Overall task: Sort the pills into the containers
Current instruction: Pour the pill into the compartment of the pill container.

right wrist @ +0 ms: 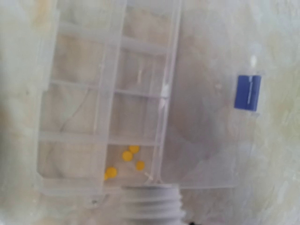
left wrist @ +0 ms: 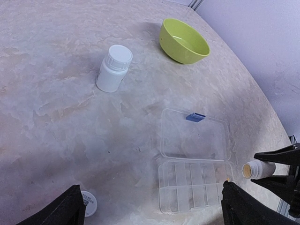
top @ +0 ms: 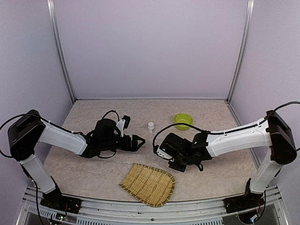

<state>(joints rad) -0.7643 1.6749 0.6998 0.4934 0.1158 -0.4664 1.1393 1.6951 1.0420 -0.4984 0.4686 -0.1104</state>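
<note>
Ribbed white bottle clamped in right hand beside clear gridded box, round yellow pills inside; left hand spread.

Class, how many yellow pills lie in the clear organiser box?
5 yellow pills, clustered in one compartment of the organiser box by the bottle mouth; others may hide behind the divider.

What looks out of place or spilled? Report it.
Nothing spilled: the yellow pills lie inside the organiser box. One oddity: a small white cap lies loose on the table, apart from the open bottle held sideways by the right gripper.
</note>
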